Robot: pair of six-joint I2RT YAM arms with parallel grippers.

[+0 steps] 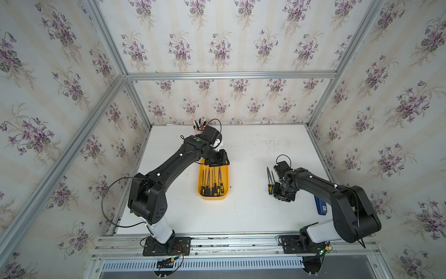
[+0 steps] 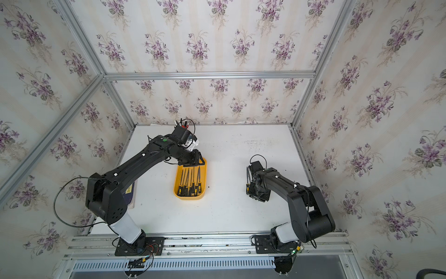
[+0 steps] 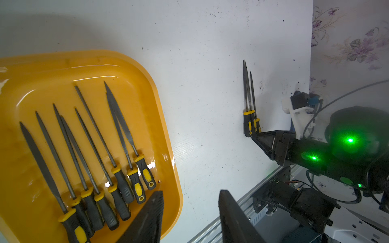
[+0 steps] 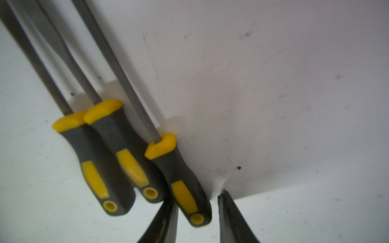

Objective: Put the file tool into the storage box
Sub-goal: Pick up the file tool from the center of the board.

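The storage box [image 1: 213,196] [image 2: 189,196] [image 3: 168,134] is a shallow yellow-orange tray in the middle of the white table, with several black-and-yellow-handled files [image 1: 212,181] [image 3: 117,147] lying in it. Three more file tools [image 1: 269,178] [image 2: 248,178] [image 3: 249,105] lie side by side on the table to its right. My right gripper [image 1: 276,190] [image 4: 197,197] is down at their handle ends, its jaws astride the handle of one file [image 4: 185,183]; one finger touches it, the other stands slightly off. My left gripper [image 1: 218,160] [image 3: 190,191] hangs open and empty over the box's far end.
A pink pen cup [image 1: 199,129] stands at the back, partly behind the left arm. A blue object [image 1: 321,205] lies near the table's right edge under the right arm. A flat dark item [image 2: 130,190] lies under the left arm. Metal rails run along the front.
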